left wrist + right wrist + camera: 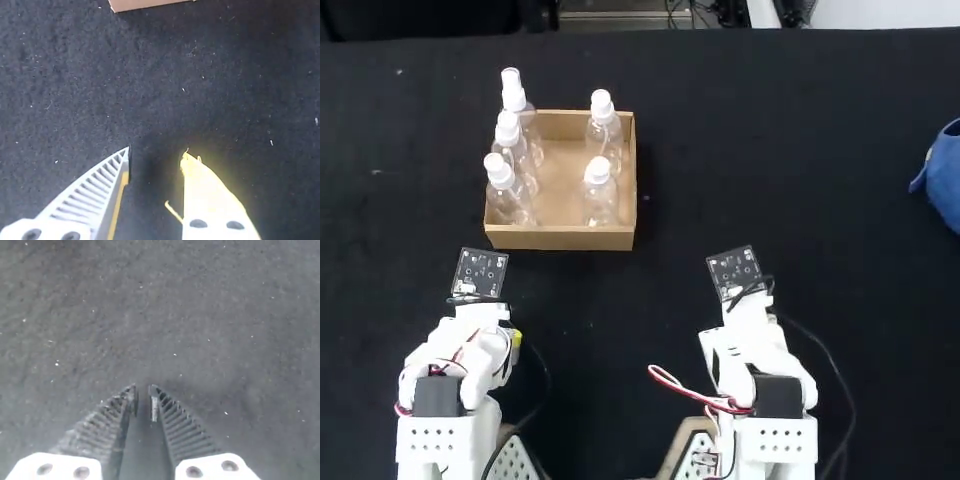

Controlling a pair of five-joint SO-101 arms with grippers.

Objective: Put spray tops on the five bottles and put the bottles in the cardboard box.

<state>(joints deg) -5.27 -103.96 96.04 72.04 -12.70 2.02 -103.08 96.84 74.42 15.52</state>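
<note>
- The black counter (800, 150) carries everything; a blue object (945, 185) sits at its right edge, well apart from the rest.
- The cardboard box (560, 238) lies open-topped ahead of the left arm (455, 370). One of its edges shows in the left wrist view.
- The right arm (760, 370) is folded back near the base, as is the left.
- Five clear bottles stand upright in the box, each with a white spray top: three along its left side (515, 110) (510, 148) (505, 195) and two along its right (604, 128) (598, 195).
- The left pincer (156, 152) hangs over bare counter, short of the box, its jaws moderately apart and holding nothing.
- The right pincer (143, 388) is over bare counter too, narrowed to a sliver and holding nothing.
</note>
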